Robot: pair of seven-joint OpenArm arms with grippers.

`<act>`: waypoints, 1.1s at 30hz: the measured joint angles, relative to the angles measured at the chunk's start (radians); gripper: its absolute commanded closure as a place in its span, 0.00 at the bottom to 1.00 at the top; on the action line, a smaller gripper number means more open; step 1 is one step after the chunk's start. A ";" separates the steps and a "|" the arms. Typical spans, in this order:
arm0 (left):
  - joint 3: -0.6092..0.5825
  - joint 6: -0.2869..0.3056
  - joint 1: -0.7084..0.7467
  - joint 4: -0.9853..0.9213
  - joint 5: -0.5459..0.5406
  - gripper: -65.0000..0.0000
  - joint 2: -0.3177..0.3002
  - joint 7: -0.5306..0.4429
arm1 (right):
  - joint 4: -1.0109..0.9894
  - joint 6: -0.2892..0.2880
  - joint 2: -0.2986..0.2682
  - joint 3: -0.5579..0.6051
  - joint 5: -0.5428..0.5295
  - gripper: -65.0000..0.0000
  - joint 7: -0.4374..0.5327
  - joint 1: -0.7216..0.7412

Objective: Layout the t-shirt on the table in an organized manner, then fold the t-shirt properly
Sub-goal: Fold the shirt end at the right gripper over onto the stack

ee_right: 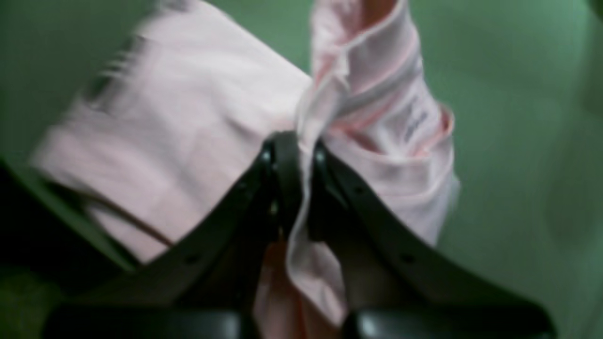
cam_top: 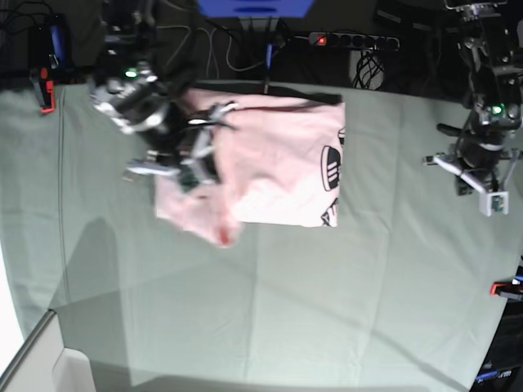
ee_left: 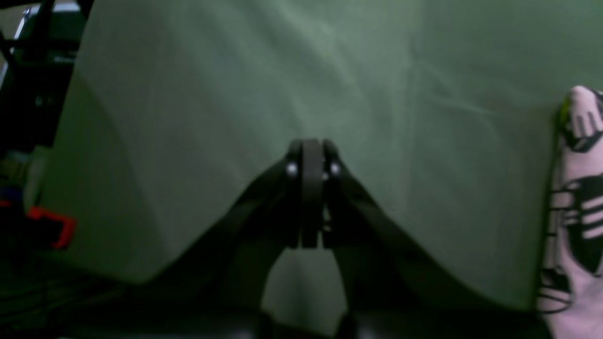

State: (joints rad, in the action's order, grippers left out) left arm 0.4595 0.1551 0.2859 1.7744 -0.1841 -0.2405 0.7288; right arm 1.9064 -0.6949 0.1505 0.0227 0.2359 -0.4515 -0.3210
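The pale pink t-shirt [cam_top: 270, 167] lies partly folded on the far middle of the table [cam_top: 270, 302], its black print showing at its right edge. My right gripper [ee_right: 296, 141] is shut on a bunched fold of the t-shirt [ee_right: 188, 122] and holds it lifted; in the base view it [cam_top: 192, 159] is over the shirt's left side. My left gripper [ee_left: 311, 155] is shut and empty over bare cloth. The shirt's printed edge [ee_left: 582, 197] shows at the right of the left wrist view. In the base view the left gripper [cam_top: 484, 184] is far right of the shirt.
The table's grey-green cloth is creased. Red clamps sit at its edges [cam_top: 45, 90] [cam_top: 508, 287], one also in the left wrist view [ee_left: 54, 226]. Cables, a power strip [cam_top: 351, 39] and dark equipment lie behind the far edge. A white object [cam_top: 49, 367] is at the near left corner.
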 measured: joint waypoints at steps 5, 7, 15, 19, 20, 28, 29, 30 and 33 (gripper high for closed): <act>0.067 0.000 0.066 0.046 -0.001 1.00 0.002 0.002 | 0.000 0.000 -0.002 0.132 0.003 1.00 -0.002 0.013; 0.087 0.000 0.080 0.055 0.000 1.00 0.002 0.001 | -0.028 0.000 -0.003 0.189 0.000 1.00 0.003 0.045; 0.133 0.003 0.157 0.085 0.000 1.00 0.005 0.000 | -0.241 -0.004 -0.004 0.238 0.002 1.00 0.001 0.152; 0.132 0.003 0.171 0.086 -0.001 1.00 0.005 -0.007 | -0.336 0.000 -0.003 0.238 -0.002 1.00 0.006 0.234; 0.132 0.003 0.176 0.086 -0.001 1.00 0.005 -0.006 | -0.360 0.000 -0.004 0.244 0.002 1.00 0.003 0.250; 0.132 0.003 0.182 0.086 -0.003 1.00 0.027 -0.007 | -0.460 0.000 -0.003 0.257 -0.005 0.92 0.005 0.322; 0.132 0.003 0.182 0.086 -0.003 1.00 0.027 -0.006 | -0.472 0.000 -0.004 0.257 -0.004 0.85 0.002 0.328; 0.132 0.003 0.182 0.086 -0.003 1.00 0.028 -0.006 | -0.478 0.000 -0.004 0.257 -0.004 0.79 0.003 0.329; 0.132 0.003 0.179 0.086 -0.001 1.00 0.027 -0.007 | -0.472 0.000 -0.006 0.274 -0.001 0.57 0.001 0.326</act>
State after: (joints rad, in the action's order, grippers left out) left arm 0.5911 0.1581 0.4652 1.8606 -0.1852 -0.2131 0.7219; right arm 1.4349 -0.6952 0.1444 0.2966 0.2352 -0.4503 0.0048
